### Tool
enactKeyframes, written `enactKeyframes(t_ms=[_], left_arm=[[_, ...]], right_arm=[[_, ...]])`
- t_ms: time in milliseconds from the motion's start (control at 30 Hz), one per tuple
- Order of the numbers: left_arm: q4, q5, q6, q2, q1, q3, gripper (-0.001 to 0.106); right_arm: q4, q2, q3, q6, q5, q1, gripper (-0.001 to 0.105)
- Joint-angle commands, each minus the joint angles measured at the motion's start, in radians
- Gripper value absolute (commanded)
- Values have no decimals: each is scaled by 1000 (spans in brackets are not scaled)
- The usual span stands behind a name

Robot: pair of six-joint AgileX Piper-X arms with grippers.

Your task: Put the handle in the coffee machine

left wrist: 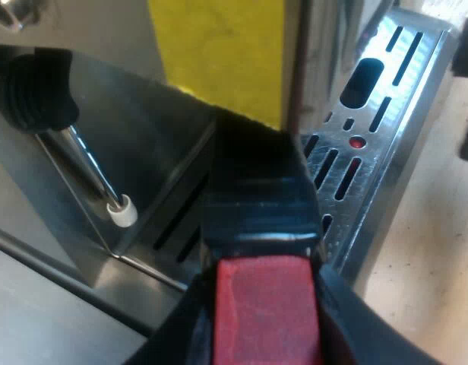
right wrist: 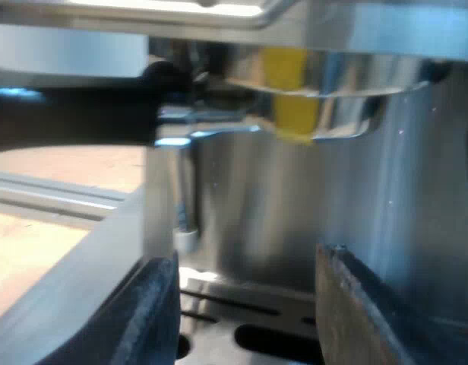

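Both fingers of the left gripper (left wrist: 266, 319) clamp the red end of the dark-handled metal holder (left wrist: 257, 201), whose long axis runs straight ahead from the jaws into the front of the steel espresso machine (left wrist: 143, 152). The right gripper (right wrist: 248, 262), jaws apart, hovers beneath it over the slotted drip tray (right wrist: 219, 300), so the left arm is nearer.

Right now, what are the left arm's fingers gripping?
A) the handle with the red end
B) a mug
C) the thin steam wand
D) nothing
A: the left fingers sit tight against both sides of the handle at its red end, above the machine's slotted drip tray.
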Motion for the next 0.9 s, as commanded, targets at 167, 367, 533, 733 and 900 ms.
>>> enactKeyframes(t_ms=[167,367,533,733,900], left_arm=[[6,275,-3,-28,-3,-33,0],[6,275,22,-28,-3,-33,0],[6,275,26,-28,-3,-33,0],[6,268,26,-28,-3,-33,0],[8,268,26,-28,-3,-33,0]], right_arm=[[-7,2,-3,-10,-78,-91,44],[-21,48,-3,-10,-166,-148,39],[-95,94,-9,-13,-182,-153,32],[-102,167,-96,-43,-149,-153,32],[-138,233,-172,-55,-49,-157,32]])
